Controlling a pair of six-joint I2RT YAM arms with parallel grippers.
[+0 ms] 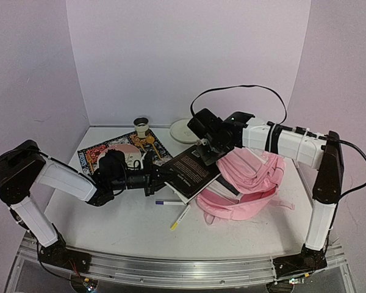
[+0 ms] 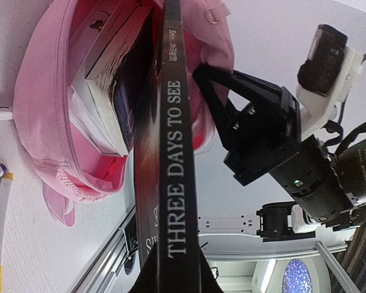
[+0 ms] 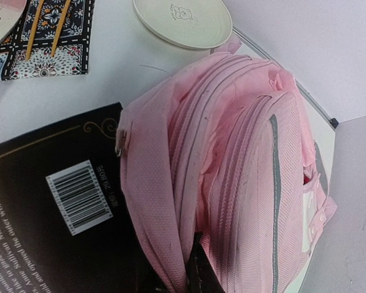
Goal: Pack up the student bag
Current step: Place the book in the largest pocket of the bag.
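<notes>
left pincer (image 1: 158, 177) clamped on book (image 1: 192, 173), bag (image 1: 250, 177) just ahead; right pincer (image 1: 206, 152) pinching bag rim. I want rim lifted, book slid flat beside packed books (image 2: 104, 79), no fabric snag.

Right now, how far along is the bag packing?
Done: at least one white-paged book sits inside the student bag. In hand: left gripper clamps the black book, partly through the opening, while the right gripper pinches the bag's rim. Left: push that book home; two pens lie on the table, possibly next.
</notes>
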